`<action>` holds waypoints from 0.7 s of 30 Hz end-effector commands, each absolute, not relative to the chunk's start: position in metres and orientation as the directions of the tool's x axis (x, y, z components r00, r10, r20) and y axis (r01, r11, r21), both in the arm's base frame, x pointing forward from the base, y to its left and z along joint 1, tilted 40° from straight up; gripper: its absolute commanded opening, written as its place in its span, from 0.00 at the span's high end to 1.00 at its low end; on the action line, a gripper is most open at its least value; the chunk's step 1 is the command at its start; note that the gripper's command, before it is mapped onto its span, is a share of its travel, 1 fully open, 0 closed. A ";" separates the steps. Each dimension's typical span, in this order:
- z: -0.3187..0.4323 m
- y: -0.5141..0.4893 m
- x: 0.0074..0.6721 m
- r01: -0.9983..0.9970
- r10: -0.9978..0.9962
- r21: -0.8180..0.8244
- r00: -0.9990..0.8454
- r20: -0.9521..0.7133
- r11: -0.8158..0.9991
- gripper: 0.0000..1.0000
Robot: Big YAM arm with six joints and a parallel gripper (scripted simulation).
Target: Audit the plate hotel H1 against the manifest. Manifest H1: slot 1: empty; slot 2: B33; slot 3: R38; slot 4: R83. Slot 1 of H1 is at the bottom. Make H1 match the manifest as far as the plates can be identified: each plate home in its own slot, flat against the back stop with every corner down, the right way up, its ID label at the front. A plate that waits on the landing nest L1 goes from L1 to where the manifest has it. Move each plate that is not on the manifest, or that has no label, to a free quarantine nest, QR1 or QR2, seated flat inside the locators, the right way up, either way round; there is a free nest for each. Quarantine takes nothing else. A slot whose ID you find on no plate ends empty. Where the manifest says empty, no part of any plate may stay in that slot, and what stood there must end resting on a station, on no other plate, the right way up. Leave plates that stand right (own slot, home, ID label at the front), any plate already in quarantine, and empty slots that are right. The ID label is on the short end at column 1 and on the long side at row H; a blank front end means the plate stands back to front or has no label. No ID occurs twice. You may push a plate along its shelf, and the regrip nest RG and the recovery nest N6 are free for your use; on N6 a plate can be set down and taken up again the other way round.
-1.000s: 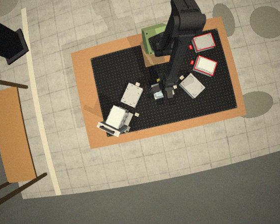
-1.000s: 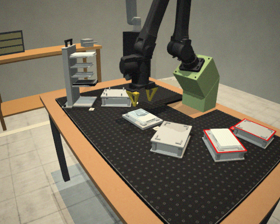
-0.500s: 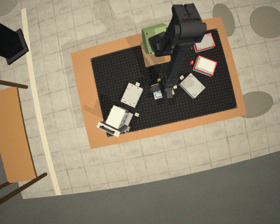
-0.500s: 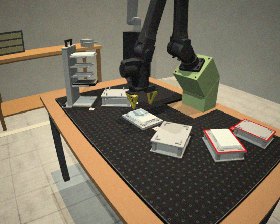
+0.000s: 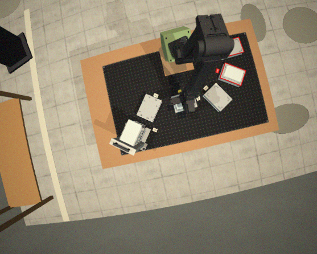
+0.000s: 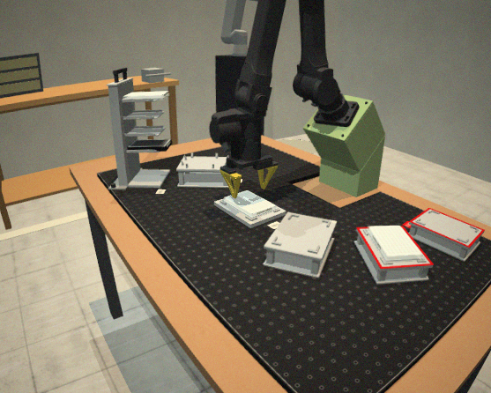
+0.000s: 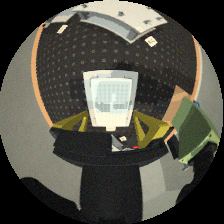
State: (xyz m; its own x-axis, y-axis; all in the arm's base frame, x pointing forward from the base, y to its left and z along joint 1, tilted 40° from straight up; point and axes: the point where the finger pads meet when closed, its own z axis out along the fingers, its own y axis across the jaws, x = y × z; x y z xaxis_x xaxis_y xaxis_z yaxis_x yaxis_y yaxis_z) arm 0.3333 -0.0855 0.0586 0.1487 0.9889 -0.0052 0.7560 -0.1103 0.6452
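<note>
plate [image 6: 253, 206], pale and translucent, one item: lies on a low nest [image 6: 230, 211] near the middle of the worktop [image 6: 195, 304], on the black perforated mat, between the tall hotel h1 [image 6: 117, 132] at the far left and the grey nest [image 6: 301, 242] just to its right. tool [image 6: 249, 178]: yellow fingers spread fully wide, pinching nothing, hanging directly above the plate; in the wrist view [image 7: 110, 97] i see the plate framed between the two fingers, its long axis running away from me. hotel h1: a white plate on the top shelf [image 6: 145, 95], a dark one low down [image 6: 148, 144], two middle shelves where i cannot tell the contents. quarantine: two red-rimmed nests at the right, the nearer one [image 6: 393, 253] carrying a white plate, the farther one [image 6: 446, 231] showing none. risks as i judge them: no label is readable from my feeds, so i could carry this plate to the wrong slot or quarantine it wrongly; the left finger looks close to the plate's top in the exterior view, so a descent slightly off centre could land a fingertip on the rim and tip it out of the nest; closing across the wrong faces or too high could let it swing or slip in transit; a crooked grip would meet the hotel shelf askew and leave a corner up or short of the back stop.
</note>
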 end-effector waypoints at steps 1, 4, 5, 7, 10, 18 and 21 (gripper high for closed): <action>0.053 -0.082 0.334 0.756 0.989 0.645 0.150 0.000 -0.115 0.00; 0.052 -0.083 0.336 0.755 0.988 0.645 0.153 0.000 -0.117 0.00; 0.051 -0.083 0.337 0.755 0.989 0.646 0.151 0.000 -0.115 0.00; 0.050 -0.083 0.340 0.753 0.989 0.648 0.150 -0.001 -0.114 0.00; 0.049 -0.084 0.344 0.751 0.989 0.651 0.151 -0.001 -0.114 0.00; 0.045 -0.086 0.354 0.746 0.989 0.657 0.151 -0.002 -0.112 0.00; 0.042 -0.087 0.355 0.746 0.988 0.656 0.153 -0.002 -0.114 0.00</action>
